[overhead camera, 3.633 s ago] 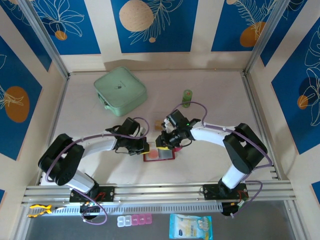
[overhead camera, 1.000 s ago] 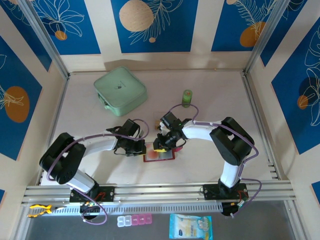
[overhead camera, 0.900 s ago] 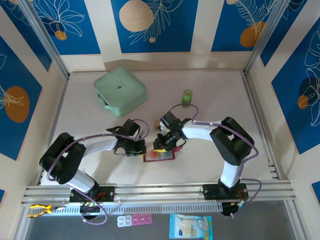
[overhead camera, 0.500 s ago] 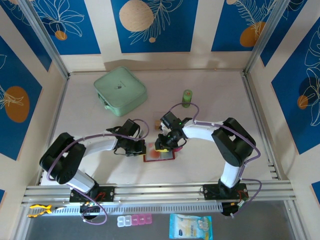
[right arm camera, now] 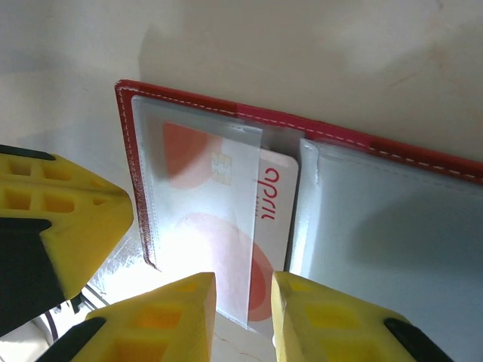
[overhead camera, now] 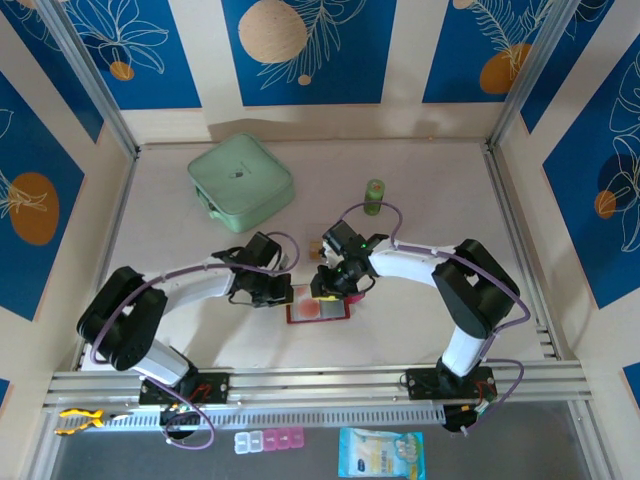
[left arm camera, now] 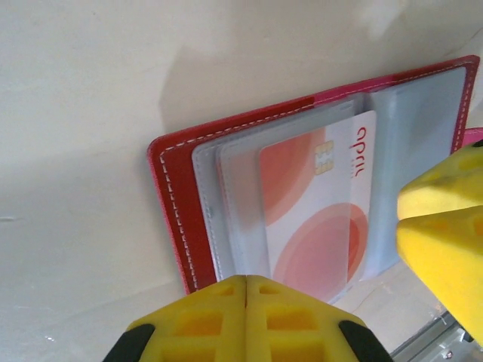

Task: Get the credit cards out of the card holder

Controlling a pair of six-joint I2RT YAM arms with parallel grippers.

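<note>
Red card holder (left arm camera: 172, 219) open, credit card (left arm camera: 317, 219) partly out of its sleeve.
Left gripper (left arm camera: 245, 285) fingers pressed together; right gripper (right arm camera: 243, 290) fingers narrowly parted, straddling the card's end.

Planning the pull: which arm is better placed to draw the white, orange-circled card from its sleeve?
Right. The right gripper, open, brackets the white card's exposed edge; the left gripper sits shut at the dark red wallet's edge.

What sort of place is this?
Probably a robot test booth: a pale table walled by blue leaf-print panels, a white left arm and right arm bolted to an aluminium rail, a dark red card holder.
</note>
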